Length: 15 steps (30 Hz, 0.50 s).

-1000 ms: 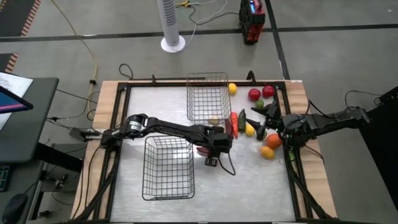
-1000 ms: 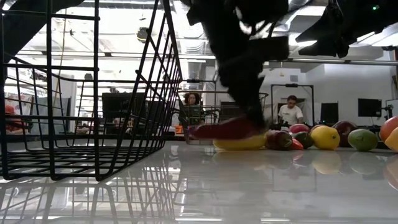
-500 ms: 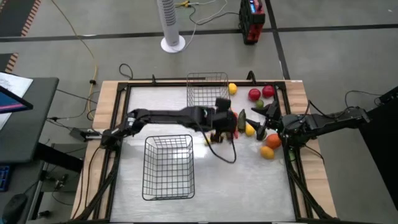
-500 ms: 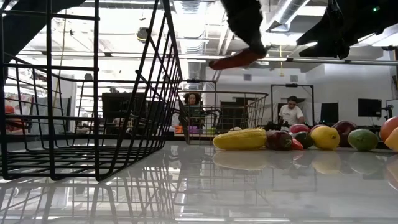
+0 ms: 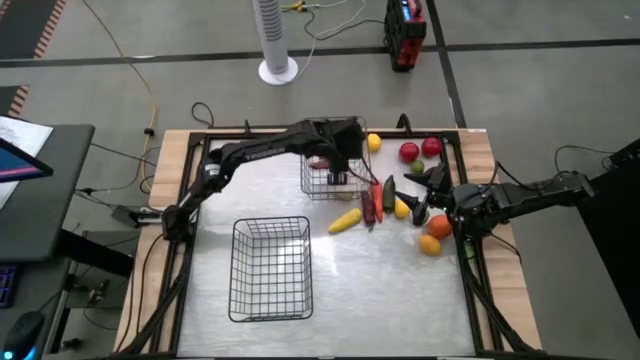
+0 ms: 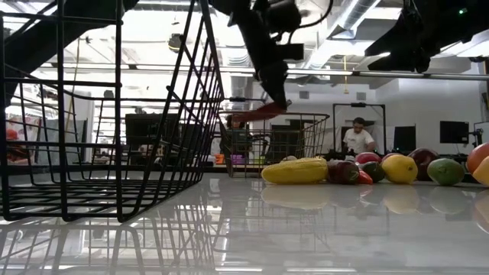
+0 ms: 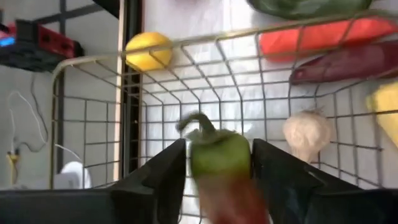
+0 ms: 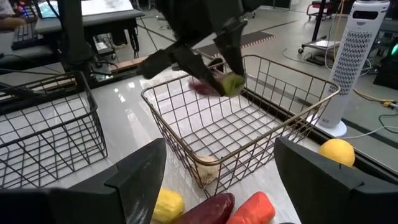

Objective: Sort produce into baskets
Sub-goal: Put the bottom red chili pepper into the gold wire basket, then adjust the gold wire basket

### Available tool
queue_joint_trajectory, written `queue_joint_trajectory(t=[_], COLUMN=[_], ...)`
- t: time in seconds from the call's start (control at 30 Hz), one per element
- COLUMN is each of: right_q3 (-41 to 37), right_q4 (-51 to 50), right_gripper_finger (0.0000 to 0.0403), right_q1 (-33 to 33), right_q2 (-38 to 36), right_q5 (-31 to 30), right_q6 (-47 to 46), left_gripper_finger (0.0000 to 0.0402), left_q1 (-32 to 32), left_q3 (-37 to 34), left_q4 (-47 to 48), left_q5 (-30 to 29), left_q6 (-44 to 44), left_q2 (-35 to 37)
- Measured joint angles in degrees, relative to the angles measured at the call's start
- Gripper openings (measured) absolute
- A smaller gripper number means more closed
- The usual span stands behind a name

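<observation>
My left gripper (image 5: 333, 172) is letting go of a small pepper (image 7: 219, 163), red with a green stem end, and hangs over the far wire basket (image 5: 335, 158). The pepper also shows in the low view (image 6: 258, 113) and in the right wrist view (image 8: 217, 84). A whitish garlic (image 7: 306, 134) lies on that basket's floor. The near basket (image 5: 270, 268) stands by the table's near edge. My right gripper (image 5: 425, 197) is open and empty at the right, among the loose produce. My left gripper has the pepper's body (image 7: 214, 177) between its two fingers (image 7: 166, 169), across its width. The green stem end (image 7: 198, 121) sticks out past the fingertips. The fingers come from above, slanting down. The pepper is lifted clear, lying almost level above the far basket's open top.
A long yellow piece lies just in front of the far basket; right of the basket lie two red peppers (image 5: 372, 200), lemons (image 5: 402, 207) (image 5: 373, 142), two red apples (image 5: 409, 151), a green piece (image 5: 415, 167) and oranges (image 5: 438, 227). People sit beyond the table (image 6: 357, 136).
My left gripper has risen from the table's middle with the pepper and gone toward the far edge, to above the far basket. The pepper has been lifted clear of the table. The long yellow piece has stayed where it lay.
</observation>
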<state>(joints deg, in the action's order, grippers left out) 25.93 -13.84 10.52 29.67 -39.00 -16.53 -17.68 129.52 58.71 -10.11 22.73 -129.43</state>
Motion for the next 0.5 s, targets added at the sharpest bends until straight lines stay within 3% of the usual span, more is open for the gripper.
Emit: queue_joint_trajectory(t=[0.23, 0.3, 0.4, 0.5], right_q3=[0.0, 0.0, 0.0, 0.0], right_q4=[-0.3, -0.3, -0.4, -0.4], right_gripper_finger=[0.0325, 0.0325, 0.0325, 0.0325], right_q1=[0.0, 0.0, 0.0, 0.0], right_q2=[0.0, 0.0, 0.0, 0.0], right_q5=[0.0, 0.0, 0.0, 0.0], right_q6=[0.0, 0.0, 0.0, -0.1], left_gripper_finger=[0.0247, 0.0261, 0.0269, 0.0268], left_q1=[-0.9, -0.2, 3.0, 7.3], left_q3=[-1.2, -1.2, -1.2, -1.7], left_q4=[-1.5, -1.2, 0.0, 0.3], left_q5=[0.6, 3.3, 8.9, 9.9], left_q6=[-0.7, -2.4, -2.8, 0.1], left_q2=[0.0, 0.0, 0.0, 0.0])
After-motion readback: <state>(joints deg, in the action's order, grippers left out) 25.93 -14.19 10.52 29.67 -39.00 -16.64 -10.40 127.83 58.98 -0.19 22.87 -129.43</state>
